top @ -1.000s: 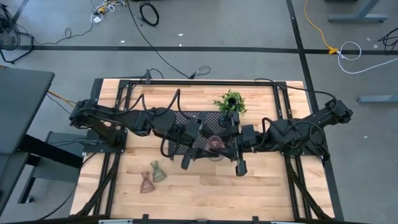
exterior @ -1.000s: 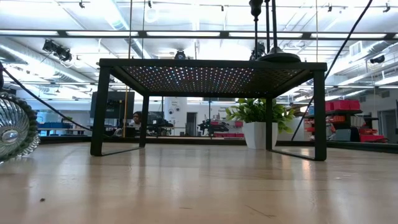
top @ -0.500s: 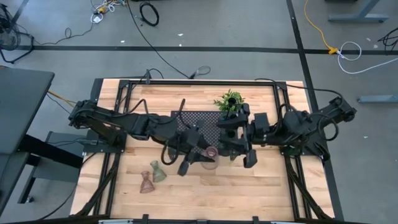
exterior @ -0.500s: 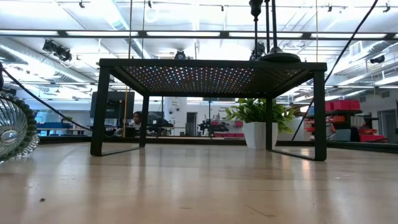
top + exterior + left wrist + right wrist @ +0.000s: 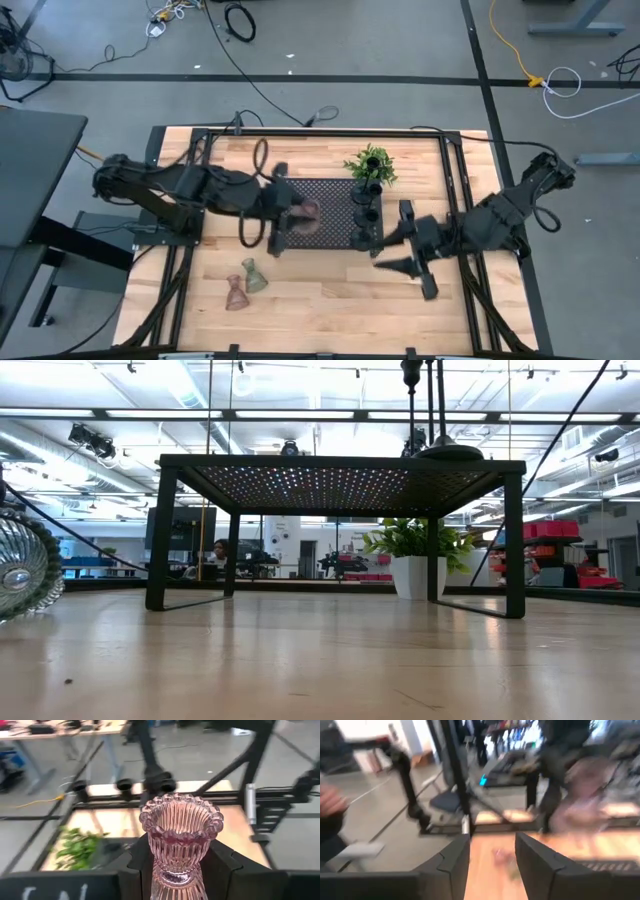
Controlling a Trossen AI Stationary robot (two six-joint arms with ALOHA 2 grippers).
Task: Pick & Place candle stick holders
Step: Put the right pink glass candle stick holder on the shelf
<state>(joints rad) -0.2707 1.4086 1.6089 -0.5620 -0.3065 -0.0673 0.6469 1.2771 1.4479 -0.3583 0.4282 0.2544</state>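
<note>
A pale wooden surface (image 5: 330,290) stands on a grey workshop floor strewn with cables, with a black perforated tray (image 5: 325,190) raised on legs at its middle. The pink glass holder (image 5: 180,837) is clamped upright by its stem between the fingers of the left hand (image 5: 283,222), which hangs over the tray's left end; carried upright like that, it looks ready to be set down on its base. Three black holders (image 5: 363,210) already stand in a row along the tray's right end, just beside a small green plant (image 5: 371,165) toward the far edge. Two more glass holders (image 5: 246,283) lie close together near the front-left corner, not yet picked. The right hand (image 5: 400,262) hovers about midway between the front and back edges, right of the tray, its fingers apart and empty, likely keeping clear of the left arm.
</note>
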